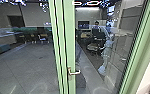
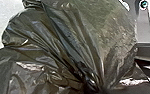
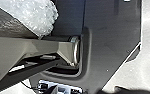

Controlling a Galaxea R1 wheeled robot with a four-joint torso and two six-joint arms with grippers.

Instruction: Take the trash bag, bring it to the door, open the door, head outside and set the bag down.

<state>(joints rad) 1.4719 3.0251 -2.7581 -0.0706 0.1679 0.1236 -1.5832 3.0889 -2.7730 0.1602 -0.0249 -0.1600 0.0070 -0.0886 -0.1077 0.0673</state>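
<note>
While the left gripper [image 2: 96, 88] carries the load, treat its jaws as clamped on the neck of the trash bag [image 2: 58, 47]: the dark plastic is drawn into tight pleats that converge there. Maintain steady closing force; thin film can slip or tear if the arm jerks. The state of the right gripper cannot be determined.

The bag hangs close to the robot's body. Keep it low and to the left, so that its loose folds stay out of the door's path and off the handle.

Ahead, in the head view, is the glass door [image 1: 72, 35] with its pale green upright. It appears shut. The lever handle [image 1: 74, 72] lies roughly level and free. The step in hand is judged to be the approach for opening. Square the base to the upright, assign the right arm to the lever, press fully, then move the door gently. Do not load the lever sideways.

Tiled floor [image 1: 33, 58] shows through the glass. A person [image 1: 97, 26] appears at the glass, seen through it or reflected; which cannot be told. Proceed slowly.
</note>
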